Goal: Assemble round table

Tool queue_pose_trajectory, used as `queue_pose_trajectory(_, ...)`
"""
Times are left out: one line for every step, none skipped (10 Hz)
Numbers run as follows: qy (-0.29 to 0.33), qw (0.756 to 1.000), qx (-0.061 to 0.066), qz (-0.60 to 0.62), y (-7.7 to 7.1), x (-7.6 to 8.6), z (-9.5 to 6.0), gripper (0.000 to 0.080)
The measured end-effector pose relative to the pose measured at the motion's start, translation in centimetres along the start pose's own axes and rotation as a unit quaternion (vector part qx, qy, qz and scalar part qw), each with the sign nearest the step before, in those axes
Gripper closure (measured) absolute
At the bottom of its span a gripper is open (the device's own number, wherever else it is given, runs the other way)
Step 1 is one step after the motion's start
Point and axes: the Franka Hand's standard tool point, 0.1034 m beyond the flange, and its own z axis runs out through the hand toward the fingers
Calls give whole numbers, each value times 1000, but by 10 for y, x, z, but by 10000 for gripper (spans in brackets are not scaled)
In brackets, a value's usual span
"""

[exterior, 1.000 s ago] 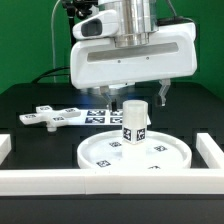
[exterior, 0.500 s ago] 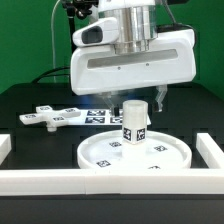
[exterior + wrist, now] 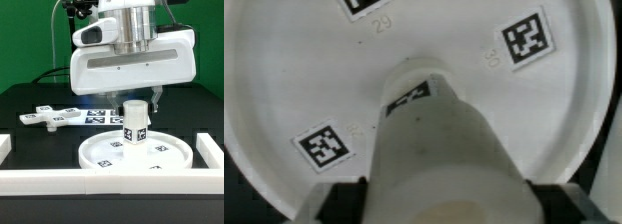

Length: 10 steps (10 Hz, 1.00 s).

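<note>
White moulded plastic, smooth and matte, makes up all three parts of the round table. There is one large rimmed disc (image 3: pixel 100 152), one short cylindrical post (image 3: pixel 134 124) and one flat cross-shaped piece (image 3: pixel 52 116). They lie on a black table (image 3: pixel 30 95).

Positions are read on a clock face centred on the disc, in the exterior view:
- The post stands upright at the disc's centre, on the hub.
- The cross-shaped piece lies flat at 10 o'clock, apart from the disc.
- The marker board (image 3: pixel 100 117) lies between the cross-shaped piece and the post, at about 11 o'clock.
- Three white border rails are visible: one at 6 o'clock (image 3: pixel 100 181), one at 9 o'clock (image 3: pixel 5 147) and one at 3 o'clock (image 3: pixel 211 150).

Labels are black-and-white square tags (block patterns only). The wrist view shows three on the disc face (image 3: pixel 523 38) – one cut by the frame edge – and one on the post (image 3: pixel 411 97).

The gripper (image 3: pixel 136 100) hangs directly over the post. Its two fingers (image 3: pixel 160 95) are closed on the post's upper end, one on each side. In the wrist view the dark pads (image 3: pixel 345 200) sit against the post.
</note>
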Motion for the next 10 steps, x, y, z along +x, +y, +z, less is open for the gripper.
queue_pose_trajectory(2, 999, 4, 40, -1, 0, 0, 390)
queue_pose_trajectory(7, 994, 10, 108, -2, 1, 0, 390)
queue_pose_trajectory(13, 986, 15, 164, -4, 0, 0, 390)
queue_pose_trajectory(15, 972, 23, 233, -7, -2, 1, 389)
queue_pose_trajectory(16, 957, 29, 288, -7, -3, 1, 389)
queue_pose_trajectory(15, 938, 35, 344, -8, -5, 1, 389)
queue_pose_trajectory(17, 910, 42, 411, -8, -7, 1, 389)
queue_pose_trajectory(19, 899, 43, 436, -9, -7, 2, 389)
queue_pose_trajectory(18, 888, 44, 457, -9, -7, 1, 389)
queue_pose_trajectory(17, 879, 45, 475, -9, -7, 1, 387)
